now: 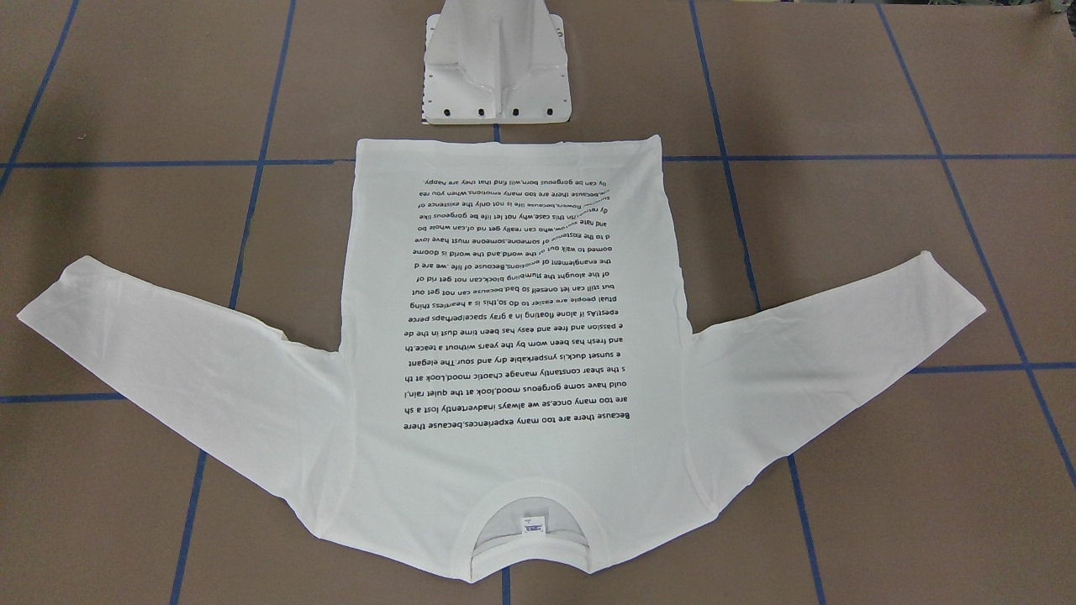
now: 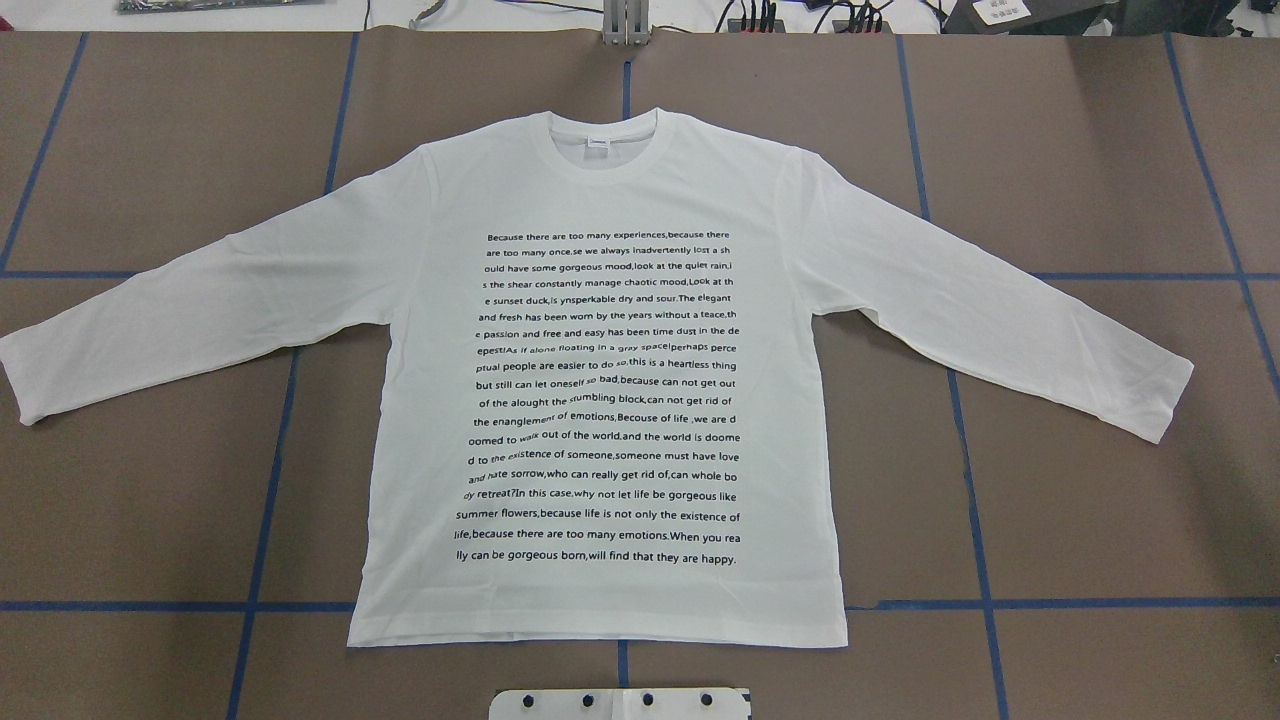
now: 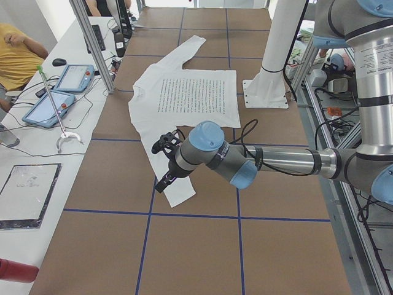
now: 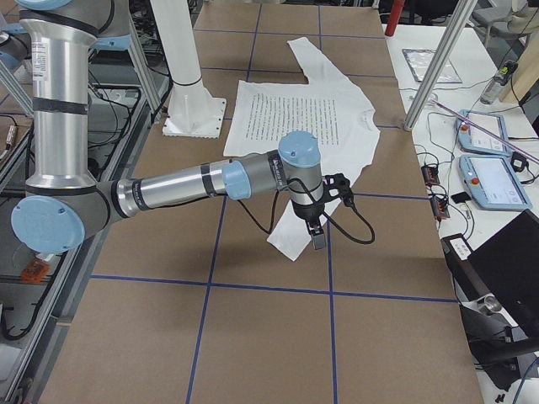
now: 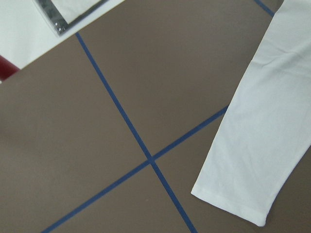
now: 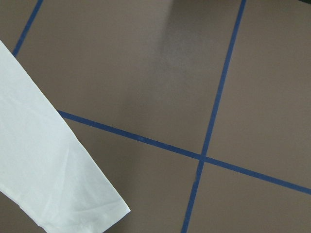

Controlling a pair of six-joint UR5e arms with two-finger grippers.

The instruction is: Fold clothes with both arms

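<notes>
The white long-sleeved T-shirt lies flat on the brown table, printed text up, collar away from the robot, both sleeves spread out. It also shows in the front-facing view. My left gripper hangs above the left sleeve's cuff; I cannot tell whether it is open or shut. My right gripper hangs above the right sleeve's cuff; I cannot tell its state either. Neither gripper shows in the overhead, front-facing or wrist views.
The white pedestal mount stands just behind the shirt's hem. Blue tape lines grid the table. A side bench holds tablets and a seated person.
</notes>
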